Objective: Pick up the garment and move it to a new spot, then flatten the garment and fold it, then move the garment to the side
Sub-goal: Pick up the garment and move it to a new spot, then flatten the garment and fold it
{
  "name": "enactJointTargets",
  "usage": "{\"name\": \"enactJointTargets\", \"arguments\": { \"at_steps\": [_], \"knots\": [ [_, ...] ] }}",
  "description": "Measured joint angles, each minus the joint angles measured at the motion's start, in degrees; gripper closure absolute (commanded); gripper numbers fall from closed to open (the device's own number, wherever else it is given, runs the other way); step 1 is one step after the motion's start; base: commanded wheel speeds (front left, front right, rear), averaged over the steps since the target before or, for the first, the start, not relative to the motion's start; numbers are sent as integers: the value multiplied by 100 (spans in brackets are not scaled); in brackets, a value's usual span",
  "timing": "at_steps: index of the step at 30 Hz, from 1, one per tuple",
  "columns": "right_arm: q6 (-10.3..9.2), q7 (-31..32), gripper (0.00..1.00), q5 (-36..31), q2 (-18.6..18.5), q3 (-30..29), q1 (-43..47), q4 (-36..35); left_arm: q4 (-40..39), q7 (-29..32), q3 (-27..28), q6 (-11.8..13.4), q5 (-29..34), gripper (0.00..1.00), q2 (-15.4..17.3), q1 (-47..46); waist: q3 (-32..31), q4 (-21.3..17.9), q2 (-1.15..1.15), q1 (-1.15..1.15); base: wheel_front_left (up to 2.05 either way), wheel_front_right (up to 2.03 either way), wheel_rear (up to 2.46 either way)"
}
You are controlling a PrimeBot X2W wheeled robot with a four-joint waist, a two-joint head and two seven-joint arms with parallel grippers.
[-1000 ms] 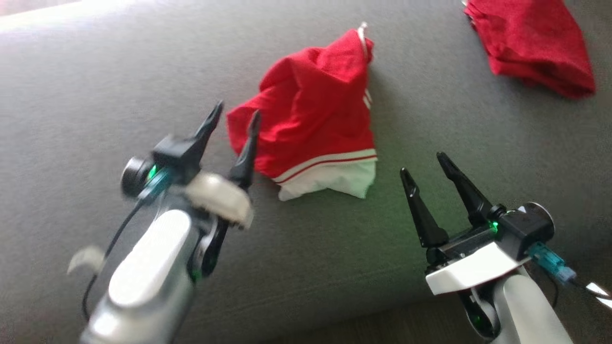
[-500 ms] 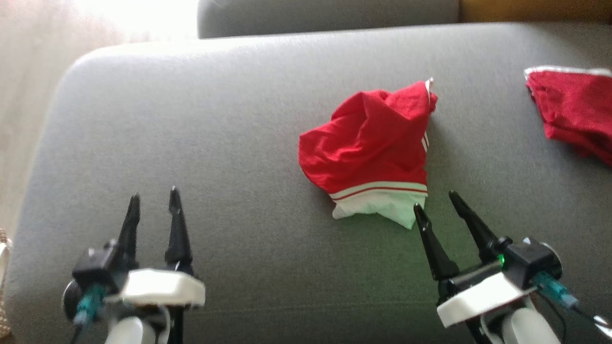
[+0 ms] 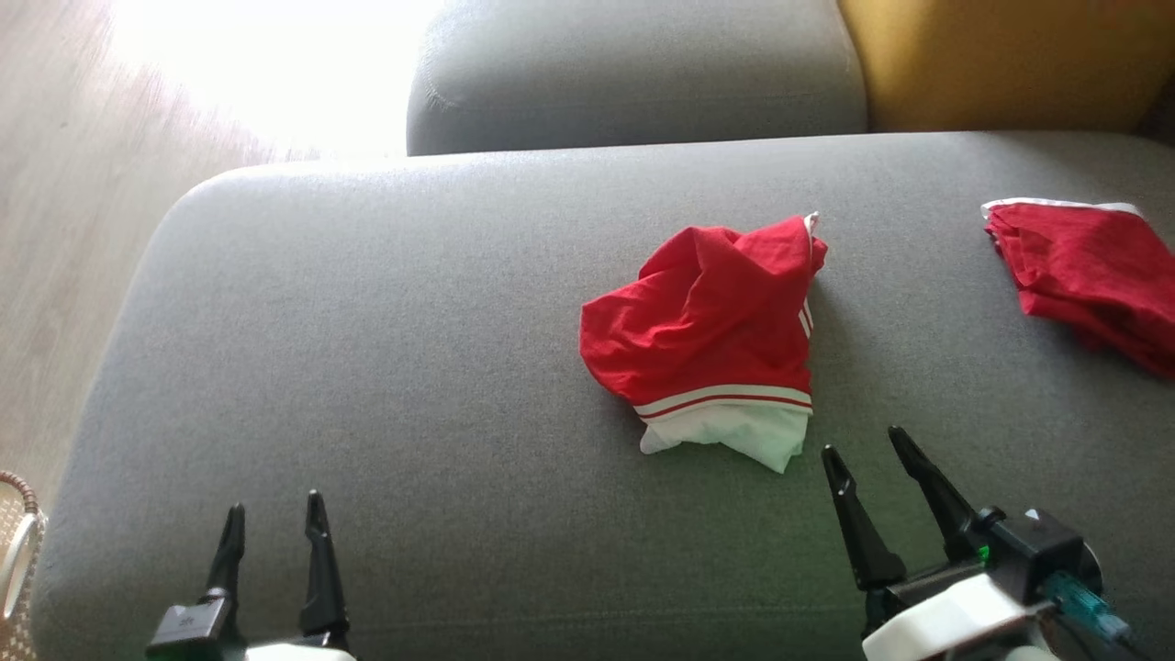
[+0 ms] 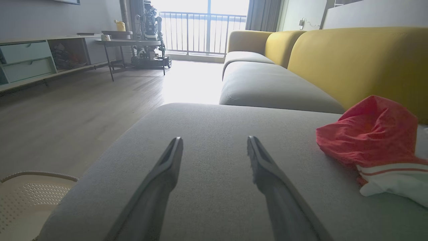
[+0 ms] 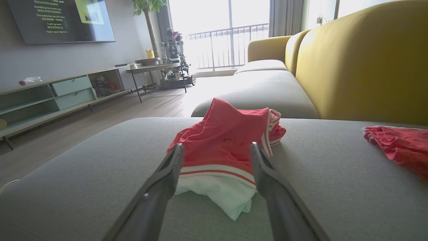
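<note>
Garment (image 3: 707,340): red, with white stripes and a white panel at the near edge. It lies crumpled in a heap on the grey cushion (image 3: 386,367), right of the cushion's middle, held by neither claw.

Left claw (image 3: 275,502): fingers spread, nothing between them, over the near left part of the cushion, well apart from the garment.

Right claw (image 3: 862,441): fingers spread, nothing held. The tips are just beside the garment's white corner and not touching it. The right wrist view frames the heap between the two fingers.

Second red cloth (image 3: 1083,266): with a white edge, at the cushion's far right, cut off by the frame.

Basket (image 4: 33,201): pale, perforated, on the wooden floor (image 3: 73,229) by the cushion's near left corner. It is cut off by the frame and its contents cannot be made out.

Seating: another grey cushion (image 3: 633,73) beyond, and a yellow backrest (image 3: 991,64).

Room: wall screen (image 5: 60,20), low cabinet with pale green drawers (image 5: 67,90), side table (image 5: 153,68), balcony railing (image 5: 230,47) in strong glare.

Hidden: the garment's folds conceal its shape and type.
</note>
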Motion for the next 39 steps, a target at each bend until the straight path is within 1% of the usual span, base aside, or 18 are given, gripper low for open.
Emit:
{"name": "enactJointTargets", "arguments": {
  "at_steps": [6,33,36,39],
  "knots": [
    [0,0,0,-29,0,-45,104,18,3,0,42,-48,1,0,-12,3,-58,-13,0,0,0,0,0],
    [0,0,0,-47,1,-33,191,25,37,0,-36,-60,-10,0,-15,22,-52,-120,0,0,0,0,0],
    [0,0,0,-48,1,-38,191,25,87,0,-70,-165,-10,0,-15,20,-30,-157,0,0,0,0,0],
    [0,0,0,-48,1,-34,188,19,259,0,-270,-319,-7,0,-14,-38,31,-246,0,0,0,0,0]
  ]
}}
